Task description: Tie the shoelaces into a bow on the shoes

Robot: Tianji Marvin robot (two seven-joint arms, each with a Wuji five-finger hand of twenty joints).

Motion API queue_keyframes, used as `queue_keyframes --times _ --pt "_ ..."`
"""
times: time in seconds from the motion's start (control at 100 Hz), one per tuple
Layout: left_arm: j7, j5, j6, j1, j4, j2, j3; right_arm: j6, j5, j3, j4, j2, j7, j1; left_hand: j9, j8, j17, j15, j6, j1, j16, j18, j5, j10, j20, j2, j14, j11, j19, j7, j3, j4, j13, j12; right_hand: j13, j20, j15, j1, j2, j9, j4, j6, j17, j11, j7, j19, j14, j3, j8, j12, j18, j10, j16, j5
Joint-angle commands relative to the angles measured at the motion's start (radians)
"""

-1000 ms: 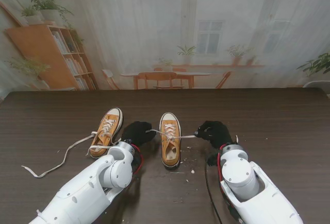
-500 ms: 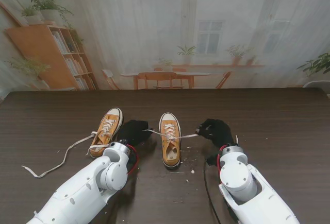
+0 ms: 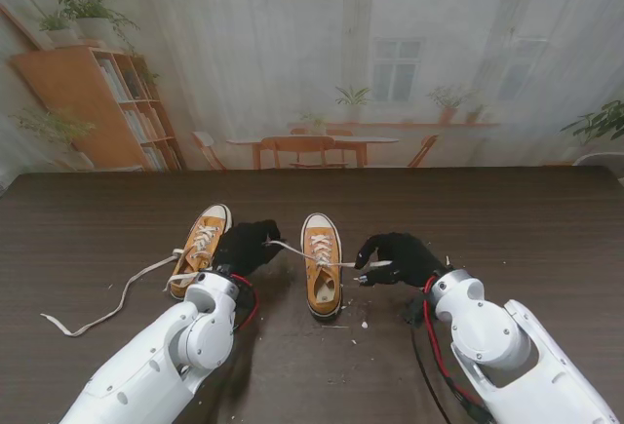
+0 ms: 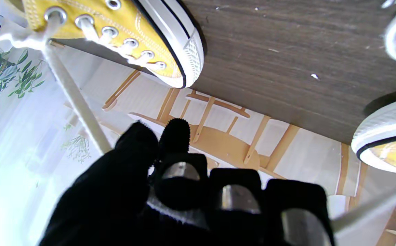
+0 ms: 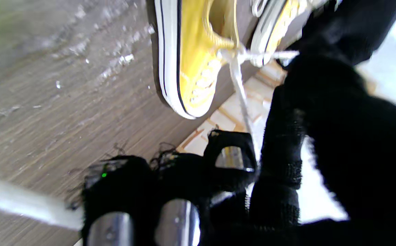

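Two yellow canvas shoes stand on the dark table. The right shoe (image 3: pixel 322 263) lies between my hands, the left shoe (image 3: pixel 201 247) further left. My left hand (image 3: pixel 246 246), in a black glove, is shut on one white lace end (image 3: pixel 285 248) of the right shoe. The lace (image 4: pixel 71 92) runs taut from the eyelets into its thumb and forefinger. My right hand (image 3: pixel 395 258) is shut on the other lace end (image 3: pixel 356 264); that lace (image 5: pixel 239 85) stretches from the shoe (image 5: pixel 198 61) to its fingers. Both ends cross over the shoe's tongue.
The left shoe's long loose lace (image 3: pixel 107 304) trails across the table toward the left edge. Small white crumbs (image 3: pixel 363 322) lie near the right shoe's heel. A black cable (image 3: pixel 396 361) runs beside my right arm. A printed room backdrop stands behind the table.
My right hand has moved left toward the shoe and nearer to me, its arm swinging outward. My left hand has shifted slightly farther away, keeping its lace end. The shoes stay put.
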Motion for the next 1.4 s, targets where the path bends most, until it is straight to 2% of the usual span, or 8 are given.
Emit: queue_keyframes --times 0.0,0.2,0.54,0.72,0.77,0.84,1.11,1.39 --pt "-0.009 0.002 -0.012 0.007 -0.020 0.003 -0.005 -0.003 -0.036 0.001 -0.020 0.026 0.022 0.008 0.068 -0.031 0.023 0.015 -0.001 0.050 -0.012 -0.160 -0.030 0.002 -0.020 -0.034 -0.043 0.006 0.258 -0.030 -0.011 -0.018 0.031 -0.014 0.026 -0.010 0.050 0.050 -0.067 -0.012 -0.026 -0.054 0.042 0.028 0.013 0.295 -0.101 0.052 -0.022 0.026 -0.055 -0.002 -0.009 0.039" --pt "-0.010 -0.021 -0.030 0.021 -0.037 0.000 -0.017 -0.031 -0.199 -0.012 -0.031 0.061 0.120 0.030 0.069 -0.055 0.020 0.005 0.022 0.072 -0.012 -0.136 -0.021 0.015 -0.036 -0.047 -0.020 -0.006 0.258 -0.102 0.007 -0.021 0.031 -0.015 0.026 -0.062 0.044 0.109 0.033 -0.044 0.030 -0.037 0.032 0.029 0.069 0.295 -0.067 0.087 -0.071 0.095 -0.025 0.017 -0.036 0.107" --pt "-0.005 -0.019 -0.044 0.035 -0.060 0.001 -0.032 -0.042 -0.712 -0.102 -0.002 0.086 0.063 0.084 0.070 -0.078 0.018 -0.006 0.021 0.075 -0.013 -0.122 -0.014 0.017 -0.048 -0.062 -0.004 -0.010 0.258 -0.175 0.040 -0.020 0.031 -0.014 0.026 -0.165 0.032 0.059 0.154 -0.091 0.032 0.033 0.019 0.022 0.022 0.295 -0.067 0.069 -0.115 0.128 -0.013 -0.016 -0.088 0.029" --pt "-0.019 -0.027 -0.060 0.049 -0.078 0.004 -0.046 0.033 -0.910 -0.154 0.009 0.095 0.053 0.108 0.070 -0.094 0.016 -0.015 -0.033 0.074 -0.013 -0.103 -0.015 0.020 -0.069 -0.079 0.012 -0.018 0.258 -0.267 0.078 -0.020 0.031 -0.015 0.025 -0.240 0.017 -0.026 0.310 -0.144 0.104 0.127 0.010 0.017 -0.219 0.259 -0.088 0.058 -0.094 0.126 -0.014 -0.043 -0.158 -0.136" --pt "-0.025 -0.028 -0.065 0.053 -0.083 0.005 -0.050 0.069 -0.931 -0.173 0.015 0.094 0.051 0.116 0.070 -0.099 0.016 -0.015 -0.051 0.072 -0.013 -0.103 -0.016 0.020 -0.069 -0.083 0.012 -0.018 0.258 -0.291 0.087 -0.020 0.031 -0.015 0.025 -0.250 0.000 -0.047 0.367 -0.169 0.201 0.152 0.006 0.016 -0.328 0.232 -0.077 0.052 0.040 0.122 0.001 -0.041 -0.179 -0.195" --pt "-0.031 -0.045 -0.073 0.058 -0.087 0.004 -0.055 0.121 -0.945 -0.199 0.028 0.092 0.042 0.127 0.070 -0.105 0.014 -0.021 -0.065 0.073 -0.014 -0.099 -0.011 0.020 -0.074 -0.088 0.019 -0.021 0.258 -0.316 0.099 -0.019 0.031 -0.016 0.025 -0.260 -0.018 -0.047 0.394 -0.190 0.211 0.189 0.002 0.016 -0.357 0.205 -0.067 0.036 0.064 0.121 0.018 -0.038 -0.191 -0.288" --pt "-0.151 -0.125 -0.124 0.073 -0.119 0.016 -0.082 0.257 -0.837 -0.272 0.096 0.072 -0.064 0.161 0.072 -0.169 0.010 -0.045 -0.074 0.018 -0.017 -0.068 0.014 0.027 -0.100 -0.050 0.049 -0.049 0.247 -0.561 0.162 -0.018 0.031 -0.022 0.024 -0.308 -0.141 -0.055 0.460 -0.317 0.183 0.229 -0.048 0.018 -0.331 0.042 -0.001 -0.031 0.102 0.072 0.121 -0.022 -0.292 -0.599" --pt "-0.248 -0.201 -0.198 0.031 -0.090 0.025 -0.054 0.203 -0.721 -0.272 0.160 0.039 -0.290 0.144 0.071 -0.244 0.007 -0.076 -0.045 -0.045 -0.023 -0.045 0.050 0.030 -0.115 -0.003 0.072 -0.091 0.227 -0.805 0.205 0.004 0.030 -0.024 -0.003 -0.250 -0.323 -0.066 0.458 -0.467 0.120 0.166 -0.249 -0.012 -0.276 -0.073 0.109 -0.050 0.090 -0.043 0.150 0.039 -0.423 -0.777"
